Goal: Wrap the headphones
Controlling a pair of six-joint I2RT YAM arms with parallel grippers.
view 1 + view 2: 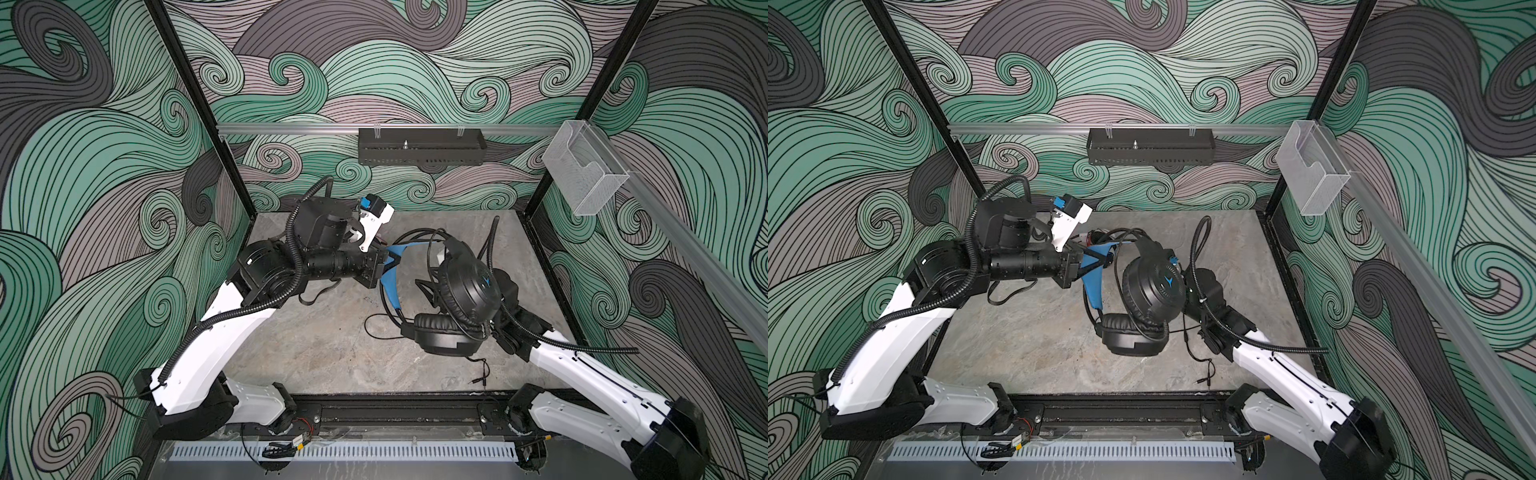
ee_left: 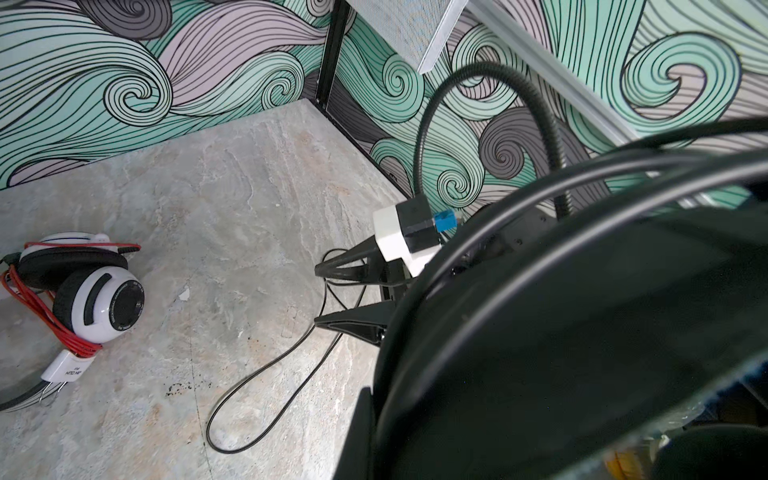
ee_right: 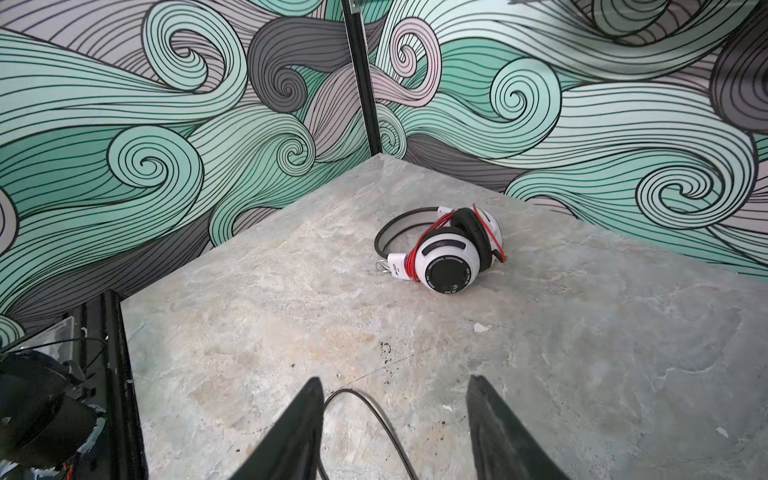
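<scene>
- Headphones update: the black cord (image 3: 355,392) ends in a loose plug (image 1: 473,380) on the table (image 1: 324,357) around 5 o'clock, so wrapping isn't finished, I reckon.
- Just behind, right gripper (image 3: 395,380) has jaws apart with that cord running between, nothing pinched, probably lining up to wind it.
- Mid-table, black headset (image 1: 469,291) is tipped up because left gripper (image 1: 390,265) is clamped on its blue headband (image 1: 391,293).
- Way back near 11 o'clock, white headset (image 3: 444,253) lies parked, red cord (image 3: 412,257) wound round it.

Bright even light, soft shadows, edges warped.
</scene>
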